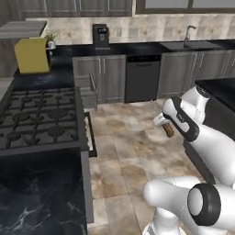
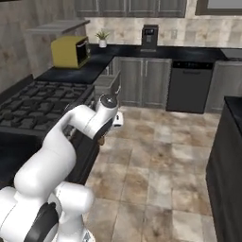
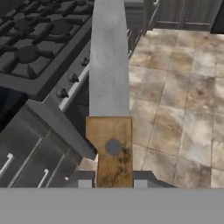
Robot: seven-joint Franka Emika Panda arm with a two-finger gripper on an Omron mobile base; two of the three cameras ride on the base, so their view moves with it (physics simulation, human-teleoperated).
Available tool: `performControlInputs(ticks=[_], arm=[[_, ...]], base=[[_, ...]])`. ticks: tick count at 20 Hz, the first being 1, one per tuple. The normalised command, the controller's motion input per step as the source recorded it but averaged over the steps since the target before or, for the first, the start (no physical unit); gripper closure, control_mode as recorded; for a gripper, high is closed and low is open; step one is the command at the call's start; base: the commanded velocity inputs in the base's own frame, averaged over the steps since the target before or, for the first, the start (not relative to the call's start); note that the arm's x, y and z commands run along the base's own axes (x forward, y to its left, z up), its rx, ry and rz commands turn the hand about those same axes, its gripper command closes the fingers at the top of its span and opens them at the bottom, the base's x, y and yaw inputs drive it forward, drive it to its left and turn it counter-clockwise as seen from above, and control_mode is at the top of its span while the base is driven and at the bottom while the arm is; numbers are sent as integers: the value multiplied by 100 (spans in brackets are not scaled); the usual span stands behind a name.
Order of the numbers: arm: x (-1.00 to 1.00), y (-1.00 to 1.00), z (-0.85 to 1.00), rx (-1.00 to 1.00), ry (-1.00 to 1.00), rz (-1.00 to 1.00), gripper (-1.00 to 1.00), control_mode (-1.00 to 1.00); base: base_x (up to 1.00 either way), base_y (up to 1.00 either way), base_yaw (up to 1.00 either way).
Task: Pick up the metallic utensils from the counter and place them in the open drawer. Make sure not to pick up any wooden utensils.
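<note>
We held the knife by its brown handle, the gripper pinched around the handle's middle with the silver blade running straight out ahead of the hand. In the left base view the gripper hung in mid-air over the tiled floor, between the stove and the dark counter at the right edge, with the brown handle end poking out below it. An open drawer stood out from the grey cabinets at the far end of the stove run, well apart from the hand.

We judged the main risk to be the long blade. Held only by the handle's middle, it could pivot or slip in the jaws as the arm swung, and it would then drop to the floor. The tip reached far ahead, so it could strike the stove's front edge or the drawer's front panel before the hand got over the drawer.

We could read no brand, label or writing anywhere; the appliances on the far counter were too small to tell.
</note>
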Motion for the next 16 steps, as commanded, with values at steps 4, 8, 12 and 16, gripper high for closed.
performControlInputs(ticks=[4,8,12,16], arm=[[0,0,0,0,0,0,100,100],[0,0,0,0,0,0,100,100],[0,0,0,0,0,0,100,100],[0,0,0,0,0,0,100,100]], base=[[100,-2,29],[100,17,18],[100,18,15],[100,0,18]])
